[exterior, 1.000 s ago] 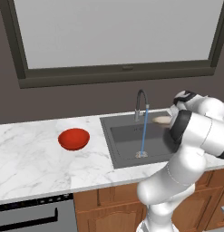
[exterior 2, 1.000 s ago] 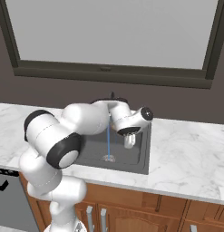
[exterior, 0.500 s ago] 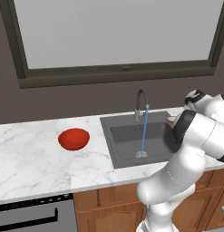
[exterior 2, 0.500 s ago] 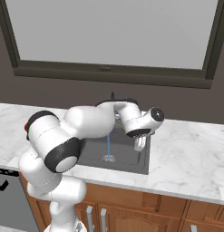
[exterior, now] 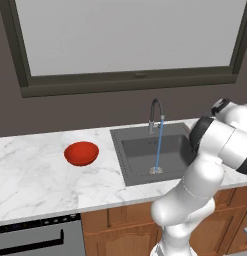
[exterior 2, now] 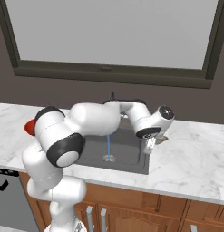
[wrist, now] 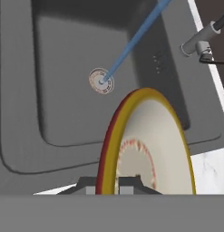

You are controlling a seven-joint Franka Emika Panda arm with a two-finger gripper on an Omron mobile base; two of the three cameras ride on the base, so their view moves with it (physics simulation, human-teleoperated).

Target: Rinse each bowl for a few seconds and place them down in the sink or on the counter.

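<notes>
Left base view: red bowl sits on the counter, well left of the sink, untouched. Faucet at the sink's back rim is running; the water stream lands on the drain. The arm covers the sink's right rim, so the cream bowl can't be made out here.

Right base view: gripper hangs over the sink's right rim, right of the stream. A sliver of beige just right of the hand is probably the bowl's edge, too small to be sure. The stream falls clear of the hand.

Hand view: gripper is clamped narrow on the cream bowl, pinching its rim, with the bowl on edge. The bowl is above the sink's near right part, beside the drain but off the stream, which passes it on the drain side without touching.

Risks, my read:
- Rim pinch on a wet, tilted bowl can slip or rotate; a drop would hit the sink's rim or basin.
- The bowl is outside the water, so if this counts as rinsing, it isn't getting wet.
- Setting down on the counter right of the sink: the bowl on edge could roll off.
- A swing back toward the faucet could clip the spout.
</notes>
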